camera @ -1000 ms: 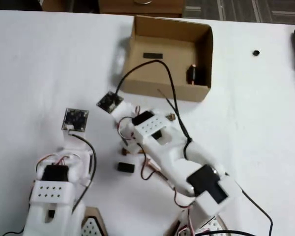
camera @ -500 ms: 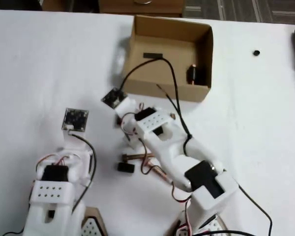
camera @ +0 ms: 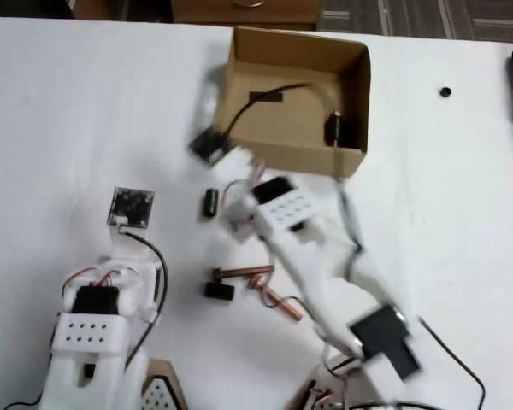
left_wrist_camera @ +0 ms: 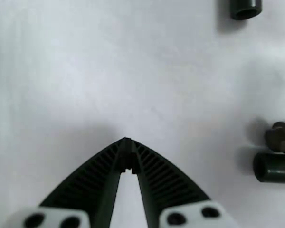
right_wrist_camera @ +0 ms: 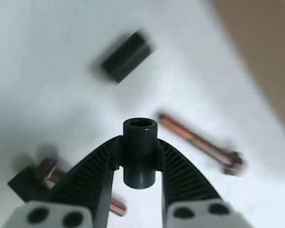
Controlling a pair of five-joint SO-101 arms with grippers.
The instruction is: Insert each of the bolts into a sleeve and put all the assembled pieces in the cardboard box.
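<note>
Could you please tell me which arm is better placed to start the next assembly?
Right, probably. The right tool grips a black sleeve, and a copper bolt lies close by. The left tool is shut, holding nothing.

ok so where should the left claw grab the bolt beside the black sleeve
Take the bolt by its shank just behind the head, coming straight down with the left claw across it. It lies flat, head toward that arm, so the plain end is likely left free for the sleeve in the right claw.
</note>
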